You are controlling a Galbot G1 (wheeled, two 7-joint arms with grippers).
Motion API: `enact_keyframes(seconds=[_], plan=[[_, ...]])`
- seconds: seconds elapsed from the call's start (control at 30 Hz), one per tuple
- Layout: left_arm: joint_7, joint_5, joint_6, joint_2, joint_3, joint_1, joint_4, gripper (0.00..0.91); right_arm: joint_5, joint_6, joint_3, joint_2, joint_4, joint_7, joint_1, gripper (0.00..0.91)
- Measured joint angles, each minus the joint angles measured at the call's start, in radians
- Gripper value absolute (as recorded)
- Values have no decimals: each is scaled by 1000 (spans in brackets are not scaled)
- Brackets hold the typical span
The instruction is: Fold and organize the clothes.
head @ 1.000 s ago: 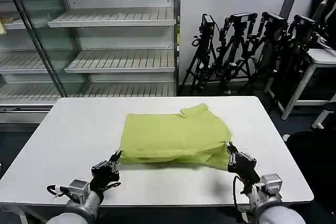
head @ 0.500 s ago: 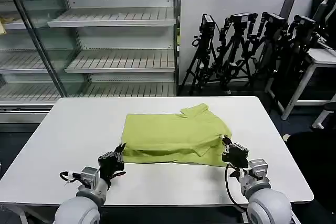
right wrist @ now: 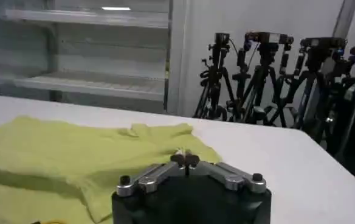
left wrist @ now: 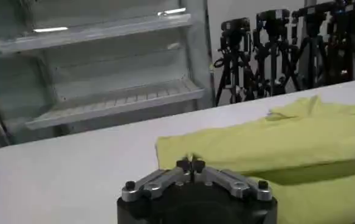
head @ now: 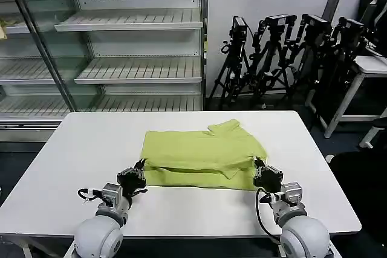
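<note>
Looking down from the head view: lime shirt [head: 202, 158] lies mid-table [head: 72, 161], near hem lifted into a fold. Left gripper [head: 138, 173] and right gripper [head: 259, 171] each pinch a near corner.

Left wrist view: fingertips pressed together on the shirt [left wrist: 268, 143] edge.

Right wrist view: same on the shirt [right wrist: 62, 152]. Uneven travel could skew the fold; thin pinches may slip. Bare table surrounds; far edge has room.

Plain lime-green shirt [head: 202, 156] on my white table [head: 78, 155].
I see no print on it; my left gripper [head: 141, 167] and right gripper [head: 258, 166] are black, with silver links.
</note>
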Motion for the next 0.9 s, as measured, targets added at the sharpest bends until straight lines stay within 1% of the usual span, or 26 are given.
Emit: enact_keyframes(seconds=[0.03, 0.07, 0.23, 0.43, 0.67, 0.9], plan=[[0, 1, 0, -2, 2, -3, 6, 645, -4, -4, -3, 3, -1, -1, 1, 907], [0, 3, 0, -3, 4, -5, 11, 907, -7, -5, -4, 6, -2, -2, 1, 907], [0, 7, 3, -15, 12, -9, 22, 907, -19, -7, -6, 11, -1, -10, -4, 907], [-5, 2, 4, -27, 0, 5, 17, 907, -25, 9, 10, 11, 14, -13, -20, 907], [-10, -13, 2, -29, -33, 54, -24, 907, -29, 31, 56, 6, 33, -10, -66, 907], [-15, -37, 2, -24, -59, 97, -33, 907, -27, 25, 108, 9, 32, 5, -114, 907]])
